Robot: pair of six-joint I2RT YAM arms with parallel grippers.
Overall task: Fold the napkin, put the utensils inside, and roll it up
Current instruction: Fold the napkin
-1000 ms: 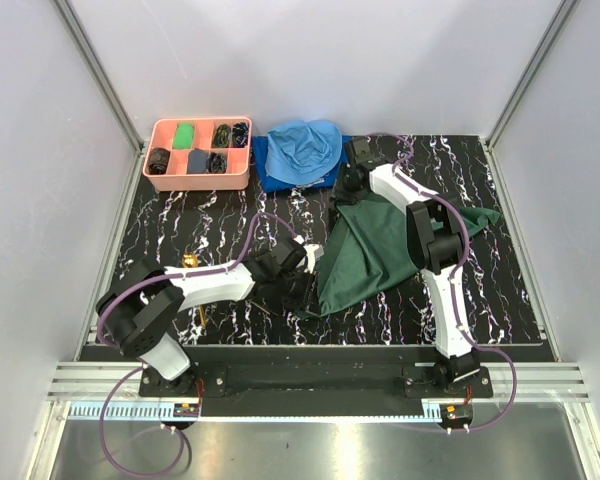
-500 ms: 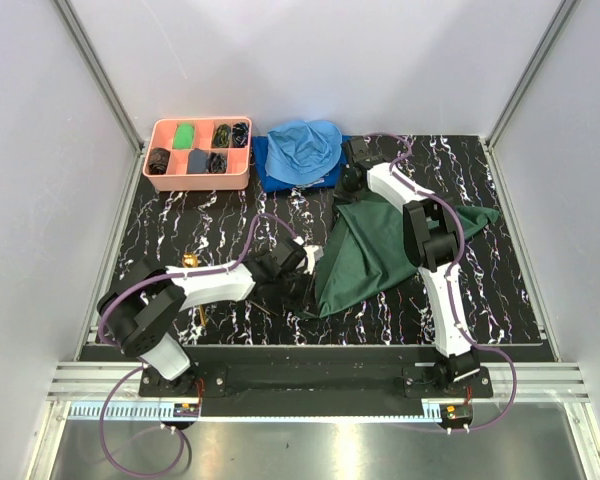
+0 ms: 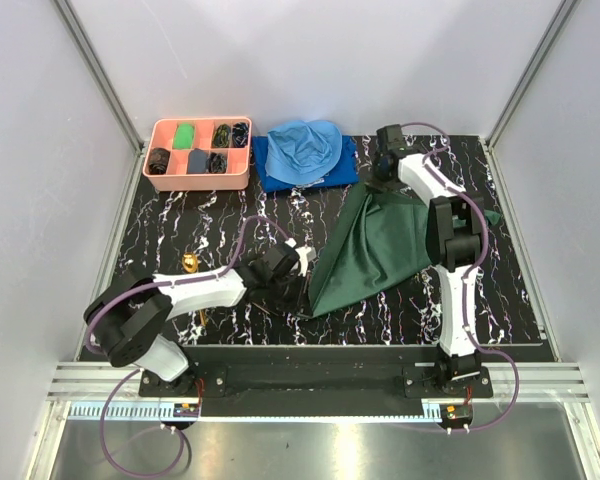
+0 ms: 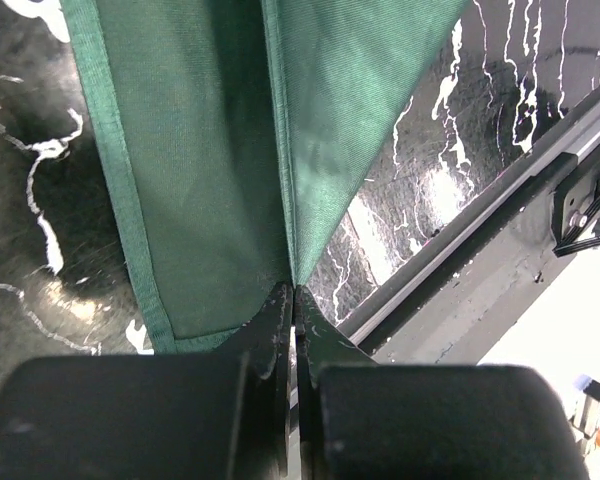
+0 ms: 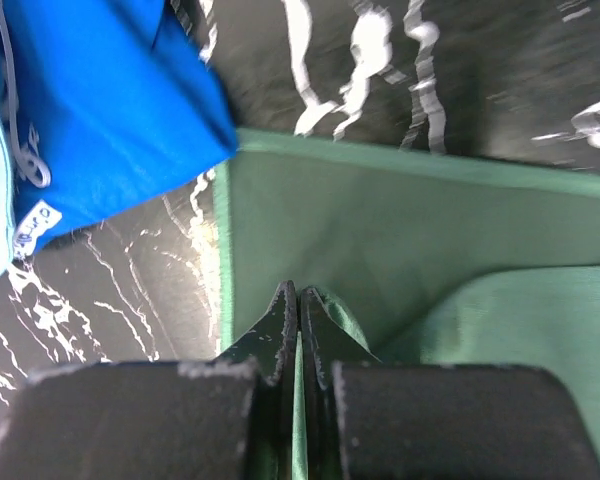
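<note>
The dark green napkin [image 3: 380, 250] lies bunched on the right half of the black marbled table. It stretches between the two grippers. My left gripper [image 3: 302, 285] is shut on its near-left corner, and the left wrist view shows a fold of napkin [image 4: 210, 150] rising from the closed left gripper [image 4: 294, 292]. My right gripper [image 3: 384, 172] is shut on the far corner. In the right wrist view green napkin [image 5: 400, 230] is pinched in the right gripper [image 5: 298, 292]. The gold utensils [image 3: 190, 264] lie near the left arm, partly hidden by it.
At the back left stands a pink compartment tray [image 3: 200, 182] with small dark items. Beside it a light blue cloth [image 3: 305, 145] rests on a royal-blue cloth [image 3: 280, 175], close to the napkin's far corner. The table's front rail [image 4: 500, 230] runs near the left gripper.
Both grippers have shut on the napkin. The right gripper has moved right and farther back with the far corner, pulling the cloth taut. The left arm shifted slightly.
</note>
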